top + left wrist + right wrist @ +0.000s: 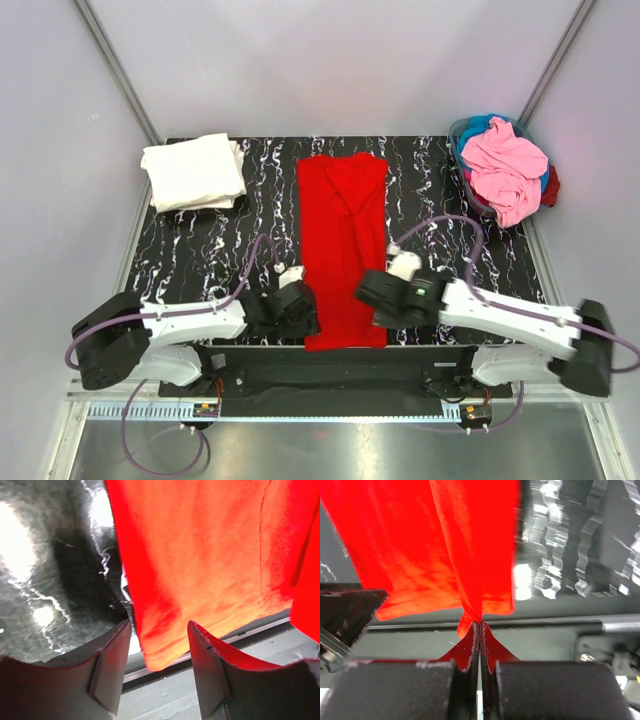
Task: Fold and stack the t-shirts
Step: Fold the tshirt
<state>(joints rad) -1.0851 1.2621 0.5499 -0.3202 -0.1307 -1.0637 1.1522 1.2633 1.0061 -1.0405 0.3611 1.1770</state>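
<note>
Now the right gripper (480,625) pinches the near hem of the red t-shirt (343,240), laid as a long strip on the worktop (200,250), while the left gripper (159,630) holds its fingers (107,675) wide astride the other corner, so I reckon it must close before the bottom-up fold.

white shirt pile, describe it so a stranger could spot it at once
On the black marbled table, look to the far left corner. The white shirt pile lies there, the only neatly folded cloth: the red shirt lies spread flat mid-table, and the basket at far right holds crumpled pink and blue clothes.
</note>
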